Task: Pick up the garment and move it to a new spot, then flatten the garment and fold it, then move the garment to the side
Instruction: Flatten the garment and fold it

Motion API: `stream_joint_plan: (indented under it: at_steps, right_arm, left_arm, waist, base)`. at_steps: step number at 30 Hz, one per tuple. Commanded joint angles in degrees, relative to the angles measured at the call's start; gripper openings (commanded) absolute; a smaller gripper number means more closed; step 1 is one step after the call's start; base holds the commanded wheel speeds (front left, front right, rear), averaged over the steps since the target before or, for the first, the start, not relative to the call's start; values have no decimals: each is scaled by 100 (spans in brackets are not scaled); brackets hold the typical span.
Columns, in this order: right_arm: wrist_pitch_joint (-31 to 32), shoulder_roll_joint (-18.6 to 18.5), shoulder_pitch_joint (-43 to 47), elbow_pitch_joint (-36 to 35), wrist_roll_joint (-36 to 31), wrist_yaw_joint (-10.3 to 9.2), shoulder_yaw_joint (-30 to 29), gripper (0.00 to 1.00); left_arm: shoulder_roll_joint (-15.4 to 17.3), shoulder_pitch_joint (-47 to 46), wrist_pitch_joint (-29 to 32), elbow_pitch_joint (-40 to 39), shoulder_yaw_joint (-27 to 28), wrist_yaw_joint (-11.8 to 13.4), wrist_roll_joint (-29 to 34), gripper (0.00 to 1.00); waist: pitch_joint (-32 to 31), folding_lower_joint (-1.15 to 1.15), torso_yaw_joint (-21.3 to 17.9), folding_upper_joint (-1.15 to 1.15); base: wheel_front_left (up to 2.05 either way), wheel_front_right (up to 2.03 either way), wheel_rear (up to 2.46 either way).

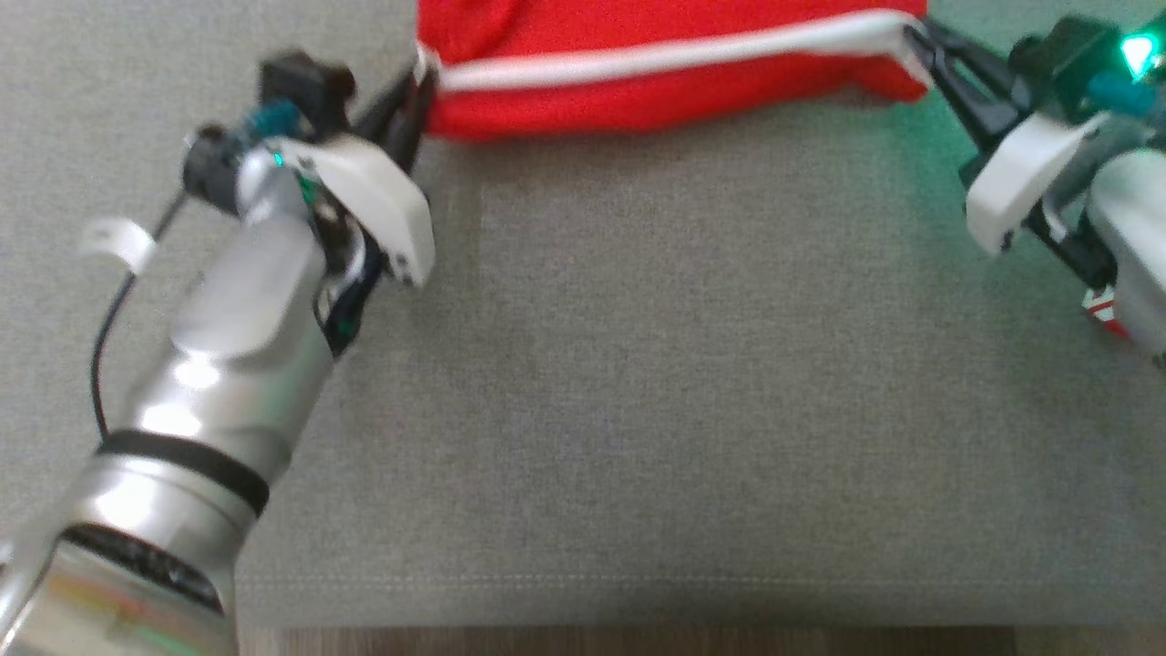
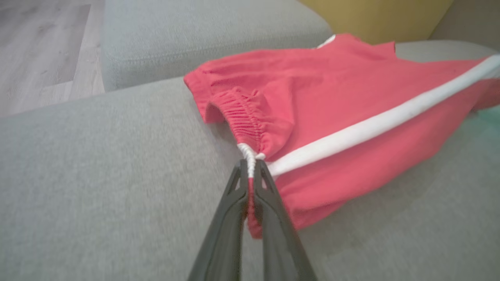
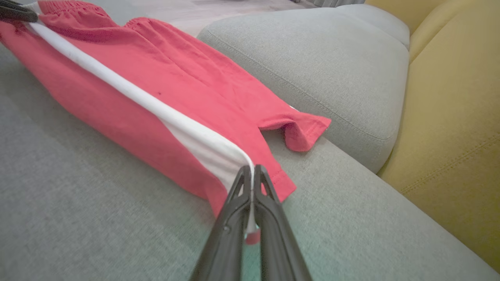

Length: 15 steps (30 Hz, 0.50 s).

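On the grey sofa cushion (image 1: 638,364), the red shorts (image 1: 638,105) are stretched between both arms. Left gripper (image 2: 250,175) is pinched tight on the waistband end of the white stripe (image 1: 656,56) — right gripper (image 3: 252,173) pinched tight on the hem end. Striped edge is held up — rest of the fabric lies on the cushion.

Red garment (image 1: 656,100) with white stripe (image 1: 674,56); grey cushion (image 1: 638,364); yellow backrest (image 3: 461,117).

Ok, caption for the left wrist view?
Left gripper pinches the waistband corner of white-striped red fabric shorts on a grey sofa cushion.
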Motion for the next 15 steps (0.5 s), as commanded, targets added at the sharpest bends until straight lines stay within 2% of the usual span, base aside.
stream_joint_plan:
  at_steps: [1, 7, 15]
  right_arm:
    - [-60, -179, 210, -55, 97, -5, 108, 0]
    - [-20, -315, 597, 66, 335, -5, 677, 0]
    - [211, -548, 1039, -131, 294, -5, 881, 0]
  left_arm:
    - [221, 4, 50, -61, 13, -18, 78, 0]
    - [342, 579, 100, -39, -445, -71, 123, 0]
    - [473, 1076, 50, -134, -771, -80, 150, 0]
  waist:
    - [-205, 0, 24, 0]
    - [-643, 0, -37, 0]
    - [-1071, 0, -102, 0]
  base:
    - [0, 0, 0]
    - [0, 0, 0]
    - [0, 0, 0]
